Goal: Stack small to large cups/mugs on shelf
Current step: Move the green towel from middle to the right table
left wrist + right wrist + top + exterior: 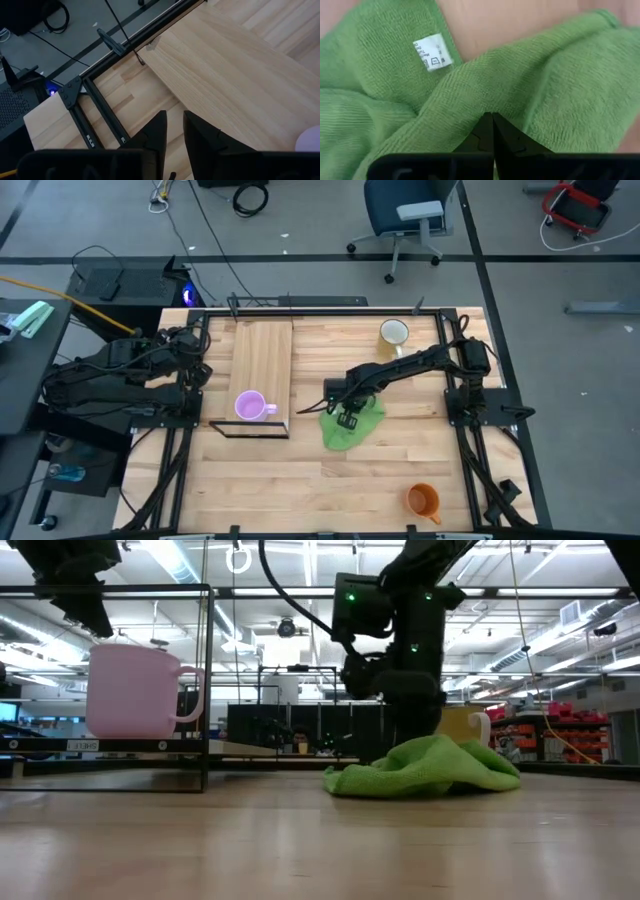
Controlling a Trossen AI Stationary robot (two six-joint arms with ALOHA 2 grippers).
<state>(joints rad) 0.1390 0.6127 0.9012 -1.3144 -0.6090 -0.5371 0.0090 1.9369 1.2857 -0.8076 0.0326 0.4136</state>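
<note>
The small light-purple mug point(250, 406) stands upright on the light-wood shelf plank point(262, 355), near its black-framed near end; it also shows in the low view point(135, 690). The pale yellow-cream mug point(393, 335) stands on the table at the far right. The orange mug point(423, 500) stands near the front right edge. My right gripper point(348, 416) is shut, down on a crumpled green cloth point(352, 428) right of the shelf. My left gripper point(175, 132) hovers left of the shelf's far half with a narrow gap between its fingers, holding nothing. My right gripper comes at the green cloth from above, pointing down. Its shut fingertips point(492, 125) meet at a raised fold point(470, 107) in the middle of the cloth. The cloth peaks up under the gripper point(428, 745) while its edges lie slack on the table.
The cloth carries a white care label point(432, 52). Black frame rails point(300, 305) run along the table's far edge and both sides. Bare tabletop point(300, 480) lies in front of the shelf. An office chair point(405, 220) stands on the floor beyond the table.
</note>
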